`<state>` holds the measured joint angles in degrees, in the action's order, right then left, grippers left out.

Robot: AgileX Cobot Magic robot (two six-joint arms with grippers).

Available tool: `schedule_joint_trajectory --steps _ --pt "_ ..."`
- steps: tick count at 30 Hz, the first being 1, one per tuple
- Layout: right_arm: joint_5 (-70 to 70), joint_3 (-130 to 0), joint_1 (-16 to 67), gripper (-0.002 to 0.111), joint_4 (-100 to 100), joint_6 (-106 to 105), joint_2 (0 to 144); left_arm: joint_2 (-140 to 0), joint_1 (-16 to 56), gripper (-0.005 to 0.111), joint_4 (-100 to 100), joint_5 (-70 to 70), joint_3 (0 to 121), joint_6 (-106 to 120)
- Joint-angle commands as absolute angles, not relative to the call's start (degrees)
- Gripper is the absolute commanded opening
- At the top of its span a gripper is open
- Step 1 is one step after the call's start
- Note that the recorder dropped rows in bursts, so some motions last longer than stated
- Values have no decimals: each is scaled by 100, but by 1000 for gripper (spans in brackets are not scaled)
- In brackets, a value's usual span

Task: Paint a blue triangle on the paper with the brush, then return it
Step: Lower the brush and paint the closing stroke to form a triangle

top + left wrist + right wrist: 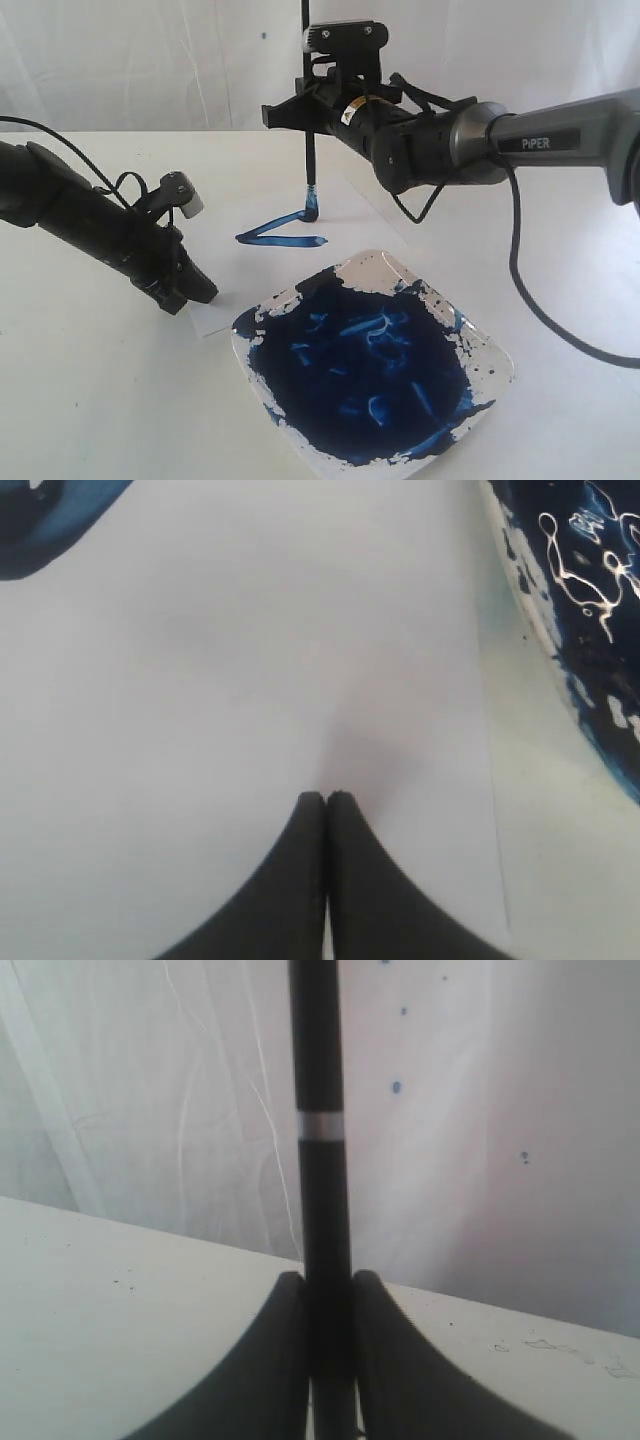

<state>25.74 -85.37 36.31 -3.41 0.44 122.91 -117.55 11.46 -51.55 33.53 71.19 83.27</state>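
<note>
Closest to us sits a square white plate (488,352). It is full of dark blue paint (365,370), with white showing only at its edges. It lies on the white surface (90,400).

Just behind the plate we see the paper (260,270). It is white too, so it is hard to pick out from the surface. The plate's far corner lies at the paper's edge.

On the paper is an unfinished blue triangle (283,232). We see two long blue lines that meet in a sharp corner on the left.

The brush (309,150) stands straight up. Its blue tip is down on the paper, at the right end of the top line. The right claw (305,110) pinches the black handle high up. In the right wrist view we see the two dark fingers (385,1360) squeezed on the handle (318,1080), one on each side.

The left claw (195,290) is on the left, down low at the near corner of the paper. It is well apart from the brush. In the left wrist view its tips (327,800) are pressed together, with nothing between them. They are over the plain white paper (250,680). We cannot tell if they touch it. The plate's blue edge (590,580) shows off to one side there, and a bit of blue line (30,530) shows in a far corner.
</note>
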Motion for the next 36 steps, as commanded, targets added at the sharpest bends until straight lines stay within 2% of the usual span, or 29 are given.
schedule_joint_trajectory --steps 1,14,36 --pt "2303 -8548 3597 0 -301 0 12125 -11744 1155 0 -5142 3459 7076 8314" --pt "1608 -8548 3597 0 -301 0 11887 -11744 1155 0 -5142 3459 7076 8314" --pt "1260 -8548 3597 0 -301 0 11714 -11744 1155 0 -5142 3473 7076 8314"
